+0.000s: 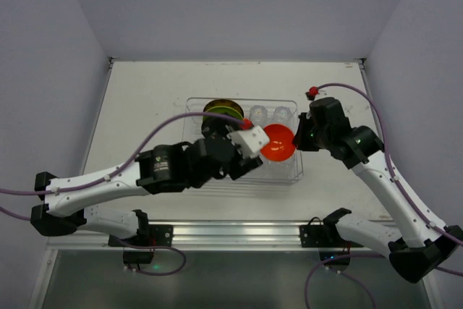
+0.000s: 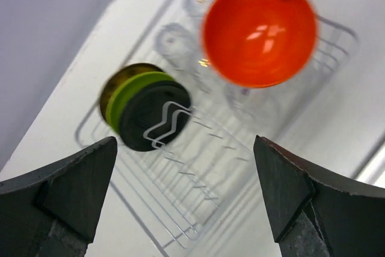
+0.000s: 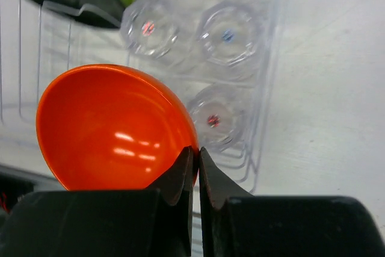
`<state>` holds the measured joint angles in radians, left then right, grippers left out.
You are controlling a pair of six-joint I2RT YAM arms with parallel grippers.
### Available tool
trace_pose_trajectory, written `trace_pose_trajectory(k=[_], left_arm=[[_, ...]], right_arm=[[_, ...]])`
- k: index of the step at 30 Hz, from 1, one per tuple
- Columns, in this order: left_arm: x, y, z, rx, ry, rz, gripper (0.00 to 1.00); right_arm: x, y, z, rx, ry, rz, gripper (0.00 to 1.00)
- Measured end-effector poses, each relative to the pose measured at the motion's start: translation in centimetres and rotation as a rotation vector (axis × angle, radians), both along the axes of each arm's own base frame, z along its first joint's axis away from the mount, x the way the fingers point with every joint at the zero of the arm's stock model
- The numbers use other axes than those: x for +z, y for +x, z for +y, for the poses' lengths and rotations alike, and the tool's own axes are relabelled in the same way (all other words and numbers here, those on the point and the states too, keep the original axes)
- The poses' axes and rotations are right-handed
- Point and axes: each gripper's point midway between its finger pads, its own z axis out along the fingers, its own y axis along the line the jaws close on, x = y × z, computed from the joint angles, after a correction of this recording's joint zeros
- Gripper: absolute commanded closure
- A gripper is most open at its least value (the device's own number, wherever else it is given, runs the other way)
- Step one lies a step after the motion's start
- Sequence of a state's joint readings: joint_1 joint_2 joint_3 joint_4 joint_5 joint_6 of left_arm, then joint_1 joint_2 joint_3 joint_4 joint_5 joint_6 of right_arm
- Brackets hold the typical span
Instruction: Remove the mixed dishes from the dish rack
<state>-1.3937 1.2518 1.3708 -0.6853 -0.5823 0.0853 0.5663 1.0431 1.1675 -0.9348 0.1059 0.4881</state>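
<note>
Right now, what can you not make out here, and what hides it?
Number of glass cups: top view, the orange bowl and left arm cover much of the dish rack; the right wrist view shows five, two cut off.
Plates: left wrist view, blurred; the black one hides much of the other two.
Right gripper: left wrist view, cut off by the top edge.

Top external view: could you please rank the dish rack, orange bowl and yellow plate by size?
1. dish rack
2. orange bowl, lifted nearer the camera
3. yellow plate, standing, partly hidden; bowl versus plate unsure

One bowl (image 3: 111, 127); three plates (image 2: 147, 109); one rack (image 1: 296, 168); at least five cups (image 3: 149, 28) (image 3: 227, 34) (image 3: 213, 120).
</note>
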Motion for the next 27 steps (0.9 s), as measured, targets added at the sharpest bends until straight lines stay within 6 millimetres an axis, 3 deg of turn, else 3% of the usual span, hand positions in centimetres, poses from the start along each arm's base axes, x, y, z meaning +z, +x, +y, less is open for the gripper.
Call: trace_pose_trajectory(k=[4,8,10,12,16,23,27], left_arm=[[5.1,7.4,5.6,0.322,-0.245,-0.033,0.00],[6.5,12.8,13.2,0.681,-0.411,-0.016,0.00],[6.2,14.1,16.1,0.815,-0.460,0.000,0.00],[5.7,14.6,18.4,0.913,-0.508,0.014,0.00],[3.8,13.5,21.3,0.995,-0.538,0.047,0.00],[0.0,10.6,22.9,0.993,-0.509,0.101,0.00],[-1.4,9.3,23.8,0.990,-0.503,0.104,0.00]], right_arm=[[1.4,3.6,-4.7,-0.207,0.041,-0.061,1.00],[1.1,8.6,-12.4,-0.509,0.079,-0.088,1.00],[-0.5,11.0,-15.4,-0.619,0.086,-0.059,1.00],[-2.8,13.2,-17.3,-0.691,0.093,-0.015,1.00],[-7.8,15.9,-18.7,-0.752,0.071,0.093,1.00],[-13.0,20.2,-20.0,-0.770,0.066,0.193,1.00],[-15.3,20.7,-21.1,-0.790,0.055,0.231,1.00]])
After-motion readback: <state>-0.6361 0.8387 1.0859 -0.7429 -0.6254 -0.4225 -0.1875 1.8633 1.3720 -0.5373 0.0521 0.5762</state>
